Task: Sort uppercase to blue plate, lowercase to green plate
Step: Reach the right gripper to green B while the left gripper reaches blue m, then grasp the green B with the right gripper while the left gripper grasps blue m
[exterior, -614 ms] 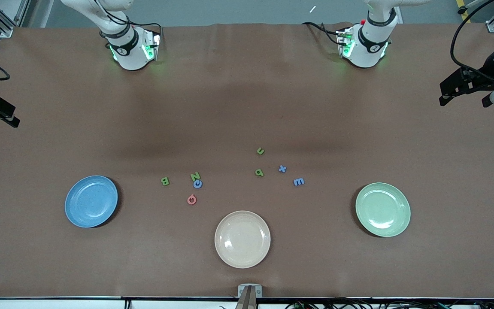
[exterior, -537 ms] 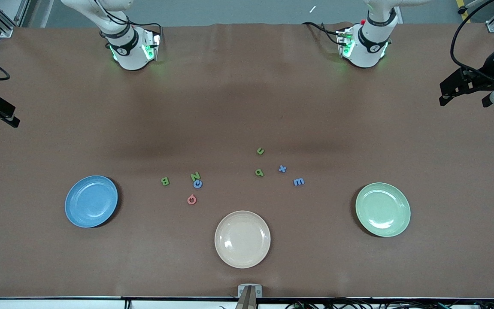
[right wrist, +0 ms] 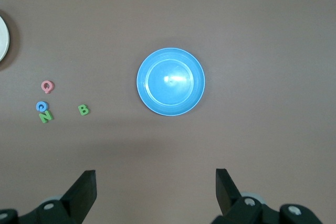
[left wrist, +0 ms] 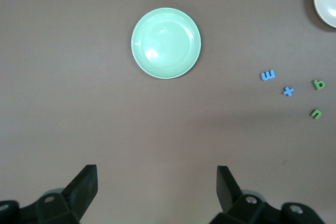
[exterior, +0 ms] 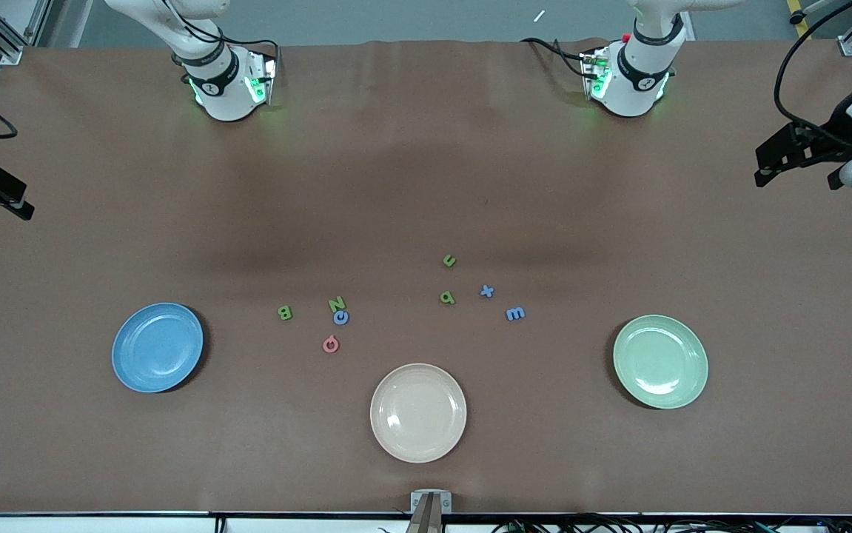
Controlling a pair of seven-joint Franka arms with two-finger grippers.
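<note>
Nearest the front camera sits the beige plate (exterior: 418, 412), mid-surface, nothing on it. A bit farther, the blue plate (exterior: 158, 346) lies toward the right arm's end and the green plate (exterior: 660, 361) toward the left arm's end, both bare.

Between them and slightly farther are the letters, in two loose groups on the brown surface (exterior: 426, 185). Capitals, on the blue plate's side: pink Q (exterior: 331, 343) nearest, then blue O (exterior: 340, 317) touching green N (exterior: 336, 303), w/ green B (exterior: 285, 312) apart, closer to the blue plate. Small letters, on the green plate's side: blue m (exterior: 515, 314) nearest, then green b (exterior: 447, 297) and blue x (exterior: 487, 291), w/ green u (exterior: 449, 260) farthest. No letter on any plate.

Left claw (left wrist: 157, 182) hangs high over the surface at its own arm's end, fingers spread wide, nothing between them; its wrist view looks down on the green plate & small letters. Right claw (right wrist: 156, 182) hangs high at the right arm's end, also spread & empty, looking down on the blue plate and capitals.
</note>
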